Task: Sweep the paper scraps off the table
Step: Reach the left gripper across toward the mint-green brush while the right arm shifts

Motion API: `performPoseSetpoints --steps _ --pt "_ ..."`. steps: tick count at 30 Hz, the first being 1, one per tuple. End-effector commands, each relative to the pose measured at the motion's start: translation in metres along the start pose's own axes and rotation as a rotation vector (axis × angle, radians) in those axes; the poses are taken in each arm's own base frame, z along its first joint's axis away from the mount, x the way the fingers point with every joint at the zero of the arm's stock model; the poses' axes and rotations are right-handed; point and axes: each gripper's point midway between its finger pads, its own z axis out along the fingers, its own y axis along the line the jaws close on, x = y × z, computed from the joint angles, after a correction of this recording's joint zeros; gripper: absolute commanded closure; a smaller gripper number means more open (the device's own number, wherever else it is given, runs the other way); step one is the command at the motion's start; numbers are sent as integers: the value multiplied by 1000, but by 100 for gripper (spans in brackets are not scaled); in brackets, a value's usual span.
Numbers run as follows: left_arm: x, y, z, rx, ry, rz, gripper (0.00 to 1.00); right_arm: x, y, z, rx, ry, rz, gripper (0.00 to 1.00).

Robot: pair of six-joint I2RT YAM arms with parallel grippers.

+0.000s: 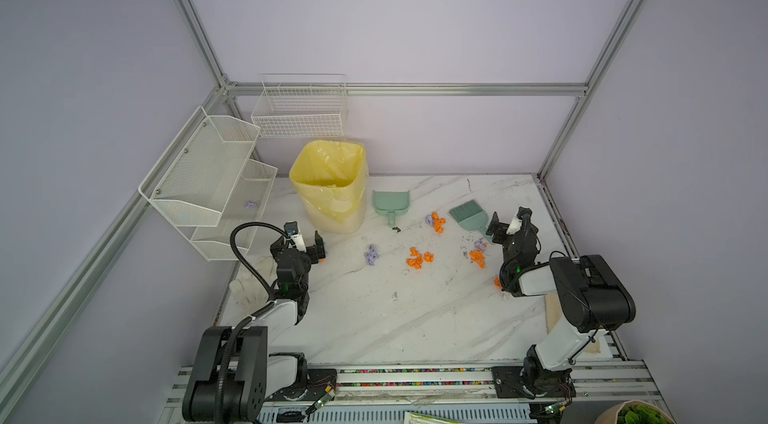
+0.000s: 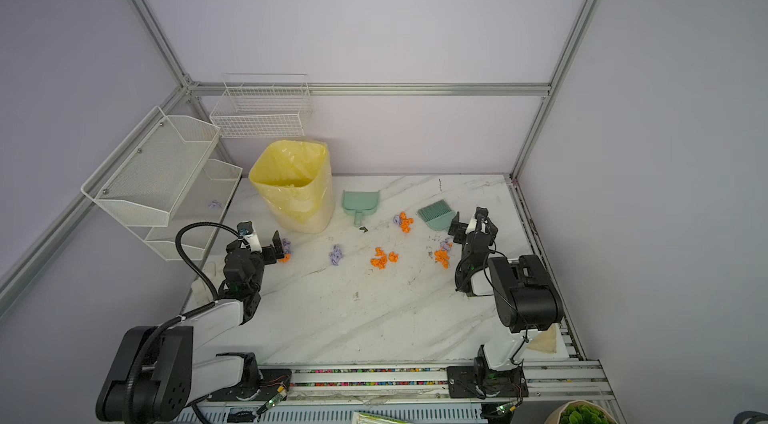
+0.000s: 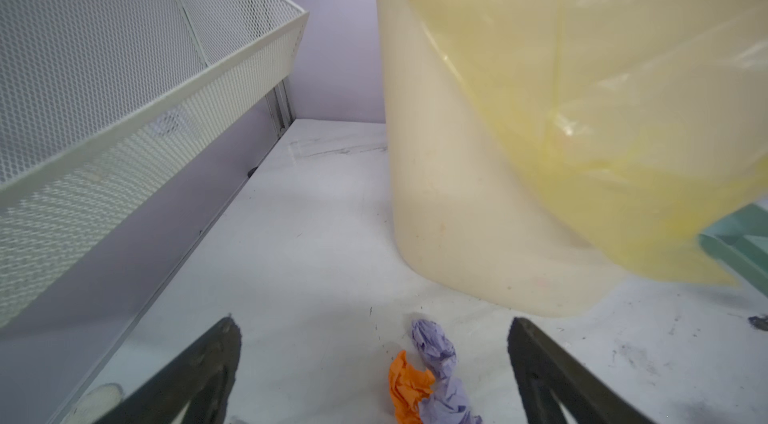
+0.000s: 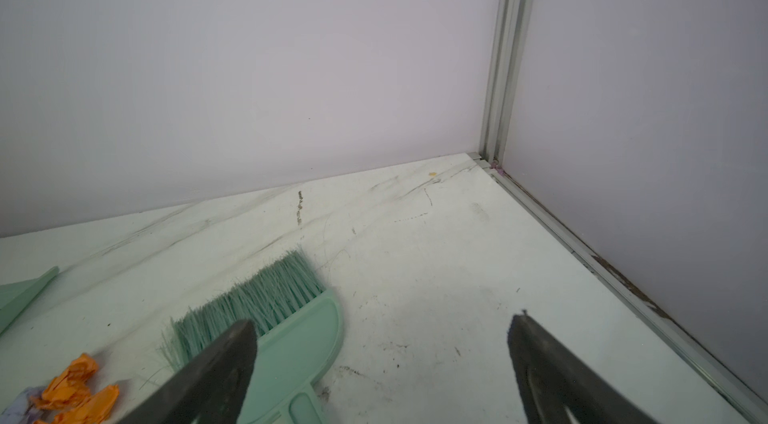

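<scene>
Overhead, the far wall is taken as 12 o'clock. The right gripper, jaws spread wide and holding nothing, stands just beside the green brush, which lies flat at its 9 o'clock; the right arm is much the nearer. The brush's long axis runs from bristles at 11 o'clock to handle at 5 o'clock, so the handle end faces this gripper. The paper scraps lie loose on the table: clusters at 9 and 6 o'clock of the brush, more toward 8 o'clock. The left gripper, likewise open and empty, stands over two wads near the yellow bin. The dustpan lies at 9 o'clock, beyond the nearest scraps. The likely next move is a grasp across the handle.
</scene>
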Motion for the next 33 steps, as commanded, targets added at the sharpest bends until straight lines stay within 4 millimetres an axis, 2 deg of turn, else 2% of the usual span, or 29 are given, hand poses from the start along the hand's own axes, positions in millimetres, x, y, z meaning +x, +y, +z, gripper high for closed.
performPoseSetpoints --steps 1,4,6,8,11,14,16,20,24,27,30,33 --pt "-80 -21 -13 -4 -120 -79 0 -11 -10 8 84 49 26 3" --pt "-133 -63 -40 65 -218 -75 0 -20 -6 16 93 111 78 3" --pt "-155 -92 -52 134 -227 -105 0 -27 4 19 51 140 101 3" --pt "-170 -119 -61 199 -206 -157 0 -32 10 21 30 177 137 3" --pt "-181 -162 -69 290 -158 -251 0 -42 16 24 22 228 171 3" --pt "-189 -212 -77 387 -135 -271 0 -49 27 27 -12 275 211 3" --pt "-189 -244 -78 426 -103 -282 0 -55 39 35 -54 310 209 3" --pt "-174 -313 -73 525 0 -309 0 -44 58 52 -117 430 164 3" --pt "-162 -380 -72 612 79 -302 0 -24 59 61 -105 522 113 3" --pt "-156 -421 -68 647 111 -308 0 -16 58 61 -124 548 128 3" --pt "-143 -458 -59 663 130 -310 0 -14 49 67 -179 575 264 3" --pt "-130 -485 -47 674 152 -342 0 -14 43 81 -235 588 374 3"
